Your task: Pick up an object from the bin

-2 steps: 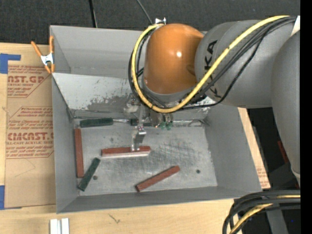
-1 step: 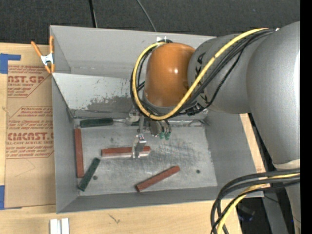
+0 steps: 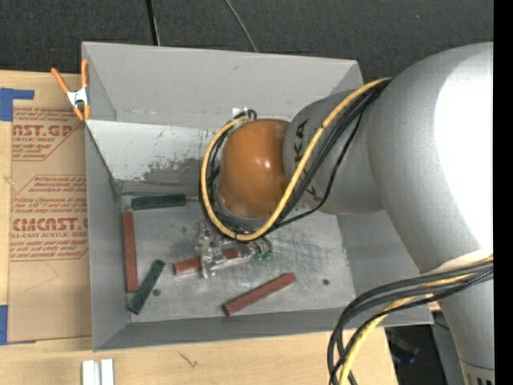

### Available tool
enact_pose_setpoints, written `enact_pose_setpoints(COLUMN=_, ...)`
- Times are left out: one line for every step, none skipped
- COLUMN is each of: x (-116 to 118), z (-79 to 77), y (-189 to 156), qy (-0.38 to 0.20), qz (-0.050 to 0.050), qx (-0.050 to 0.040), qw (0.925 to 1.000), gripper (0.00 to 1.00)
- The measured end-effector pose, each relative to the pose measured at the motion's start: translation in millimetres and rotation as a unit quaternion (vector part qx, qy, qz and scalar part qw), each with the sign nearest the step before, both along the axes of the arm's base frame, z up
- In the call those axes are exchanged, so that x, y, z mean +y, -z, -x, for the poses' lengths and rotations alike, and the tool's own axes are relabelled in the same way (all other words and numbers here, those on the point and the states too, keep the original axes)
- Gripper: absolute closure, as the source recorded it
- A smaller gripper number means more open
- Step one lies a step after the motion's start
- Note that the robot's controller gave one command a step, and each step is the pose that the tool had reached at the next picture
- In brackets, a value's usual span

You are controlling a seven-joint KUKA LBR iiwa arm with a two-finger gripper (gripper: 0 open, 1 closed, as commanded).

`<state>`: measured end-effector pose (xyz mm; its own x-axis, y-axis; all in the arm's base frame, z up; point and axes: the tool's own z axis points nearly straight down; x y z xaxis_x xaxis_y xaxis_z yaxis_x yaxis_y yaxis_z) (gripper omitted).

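Our gripper (image 3: 215, 255) sits low over the scuffed metal floor of the grey bin (image 3: 104, 215), at one end of a short flat reddish-brown bar (image 3: 186, 268) lying mid-bin; we cannot tell whether it is open or clamped.

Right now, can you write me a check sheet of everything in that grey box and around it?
Surface: grey bin, its floor scratched and scuffed.
Job's things: short red-brown stick mid-floor, directly beneath the gripper.
Clutter: long red-brown stick along the left wall; another red-brown stick near the front; green stick by the back wall; second green stick front left.
Grippers: gripper down at the short stick; open or shut, cannot tell.
Cables: yellow and black cables loop round the arm's orange cover.
Surroundings: thin black cords on the dark floor behind the bin.
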<state>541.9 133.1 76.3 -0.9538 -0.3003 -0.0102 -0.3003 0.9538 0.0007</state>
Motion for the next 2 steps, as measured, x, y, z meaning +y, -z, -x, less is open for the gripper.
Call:
enact_pose_setpoints(x=0.0, z=0.0, y=0.0, qy=0.000, qz=0.000, qx=0.0000, qw=1.0000, gripper=1.00)
enact_pose_setpoints(x=-0.1, z=3.7, y=-174.8, qy=-0.014, qz=0.001, qx=-0.0004, qw=0.9999, gripper=1.00)
